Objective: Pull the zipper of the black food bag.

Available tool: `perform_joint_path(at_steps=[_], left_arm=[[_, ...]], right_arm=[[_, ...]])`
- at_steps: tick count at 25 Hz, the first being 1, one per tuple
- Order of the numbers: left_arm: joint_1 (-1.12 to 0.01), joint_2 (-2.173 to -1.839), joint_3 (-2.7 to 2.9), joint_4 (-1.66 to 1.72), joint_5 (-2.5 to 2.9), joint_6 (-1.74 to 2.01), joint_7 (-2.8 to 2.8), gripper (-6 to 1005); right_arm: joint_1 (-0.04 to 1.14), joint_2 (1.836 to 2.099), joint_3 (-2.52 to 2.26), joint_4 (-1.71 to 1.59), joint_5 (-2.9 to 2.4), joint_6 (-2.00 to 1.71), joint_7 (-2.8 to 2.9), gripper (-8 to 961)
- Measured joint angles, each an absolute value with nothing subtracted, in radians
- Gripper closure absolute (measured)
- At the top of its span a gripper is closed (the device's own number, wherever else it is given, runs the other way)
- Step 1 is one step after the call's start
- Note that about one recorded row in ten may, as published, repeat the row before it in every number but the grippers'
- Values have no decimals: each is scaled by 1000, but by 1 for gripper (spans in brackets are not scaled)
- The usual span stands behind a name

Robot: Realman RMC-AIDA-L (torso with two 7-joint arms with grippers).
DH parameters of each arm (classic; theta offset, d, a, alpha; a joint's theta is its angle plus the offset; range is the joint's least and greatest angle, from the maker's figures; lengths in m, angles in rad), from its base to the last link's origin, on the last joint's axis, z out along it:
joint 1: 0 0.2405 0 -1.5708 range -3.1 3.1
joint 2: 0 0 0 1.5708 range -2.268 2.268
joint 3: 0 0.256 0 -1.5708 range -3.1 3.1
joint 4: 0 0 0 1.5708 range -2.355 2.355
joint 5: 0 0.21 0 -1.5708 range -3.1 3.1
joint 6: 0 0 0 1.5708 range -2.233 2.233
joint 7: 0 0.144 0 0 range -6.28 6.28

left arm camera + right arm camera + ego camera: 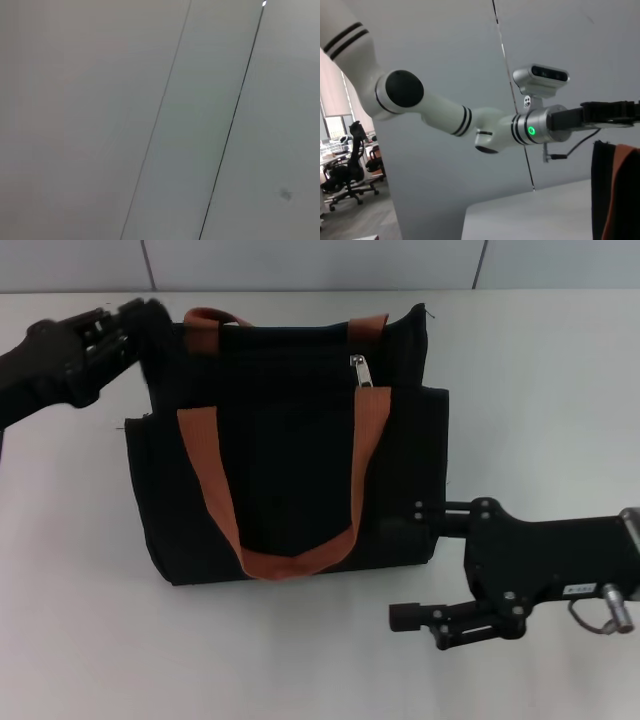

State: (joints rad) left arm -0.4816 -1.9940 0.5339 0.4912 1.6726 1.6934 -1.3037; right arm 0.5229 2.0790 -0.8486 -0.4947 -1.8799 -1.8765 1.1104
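Observation:
The black food bag (pixel 285 480) stands upright in the middle of the white table, its orange-brown straps (pixel 205 475) hanging down the front. The silver zipper pull (pixel 358 371) hangs at the bag's upper edge, beside the right strap. My left gripper (pixel 152 316) is at the bag's top left corner; it also shows in the right wrist view (pixel 612 113), just above the bag's edge (pixel 600 190). My right gripper (pixel 410 565) is open at the bag's lower right side, its upper finger (pixel 425 510) against the bag's side.
The white table (pixel 540 390) spreads on all sides of the bag. A grey panelled wall (pixel 160 120) runs behind it. The left wrist view shows only that wall. The left arm's white links (pixel 445 112) show in the right wrist view.

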Motion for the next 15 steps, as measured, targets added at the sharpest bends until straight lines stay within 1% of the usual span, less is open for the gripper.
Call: perform_joint_path(at_steps=[1,2,3,8,10,13,15], left_arm=[[-472,-1970,535,501,1703,1699,-1337,855],[-472,-1970,535,501,1703,1699,-1337,817],[-470,-1958,534,507,1716,1704,-1350,778],[-449,-1856,534,536,1810,1769,-1447,610],[-434,-1833,524,551,1822,1791,-1468,555],[-409,-1829,490,558,1811,1844,-1462,490],[-397,-1845,465,556,1806,1913,-1402,447]], right_arm=[[526,2079,-860,-483,-1880,-1859,1096,143],[526,2079,-860,-483,-1880,-1859,1096,143],[527,2079,-868,-480,-1881,-1852,1090,143],[537,2080,-908,-478,-1881,-1829,1087,144],[542,2080,-920,-478,-1881,-1819,1083,144],[544,2081,-926,-471,-1879,-1805,1064,144],[545,2082,-925,-465,-1876,-1793,1056,144]])
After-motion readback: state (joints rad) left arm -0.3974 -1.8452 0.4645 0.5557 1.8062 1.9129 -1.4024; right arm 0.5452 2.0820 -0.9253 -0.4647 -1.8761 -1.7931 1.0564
